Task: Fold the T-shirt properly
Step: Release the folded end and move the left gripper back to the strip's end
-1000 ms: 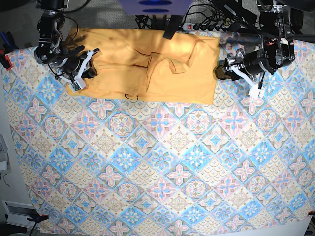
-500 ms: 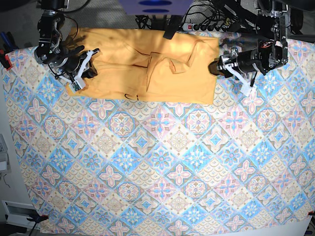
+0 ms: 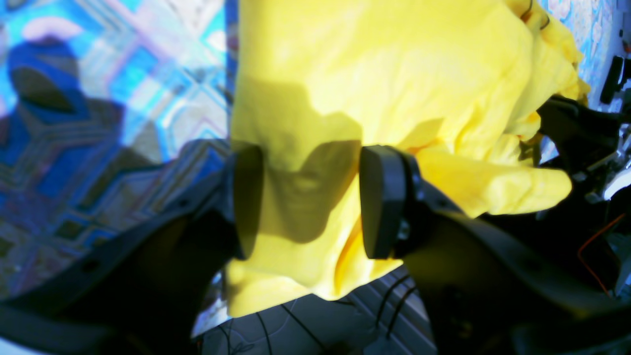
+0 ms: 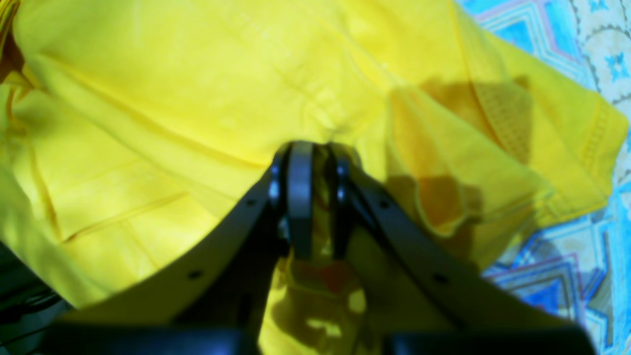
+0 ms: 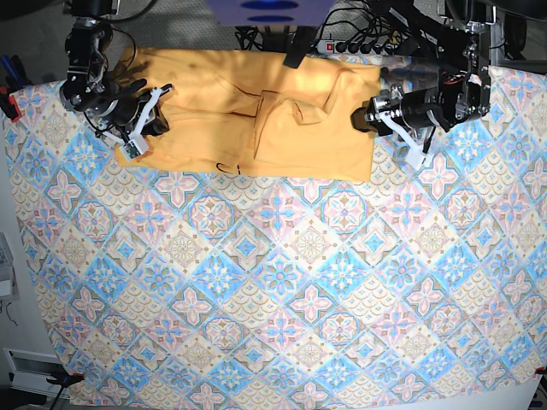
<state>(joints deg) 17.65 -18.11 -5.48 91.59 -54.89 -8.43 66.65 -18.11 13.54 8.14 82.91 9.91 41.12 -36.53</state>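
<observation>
The yellow-orange T-shirt (image 5: 291, 128) lies partly folded and rumpled at the far edge of the table. My right gripper (image 5: 156, 120) is at the shirt's left end. In the right wrist view the right gripper (image 4: 315, 197) is shut, pinching a fold of the shirt (image 4: 172, 98). My left gripper (image 5: 365, 117) is at the shirt's right edge. In the left wrist view the left gripper (image 3: 310, 197) is open, its jaws standing on either side of the shirt's edge (image 3: 394, 74), with cloth lying between them.
The blue-and-pink tile-patterned tablecloth (image 5: 273, 290) covers the table. A power strip (image 5: 359, 47) and cables lie behind the shirt at the table's far edge. A dark mount (image 5: 299, 43) hangs over the shirt's back edge.
My left gripper has moved left across the tablecloth onto the shirt's right edge. My right gripper has stayed put, holding the shirt's left end.
</observation>
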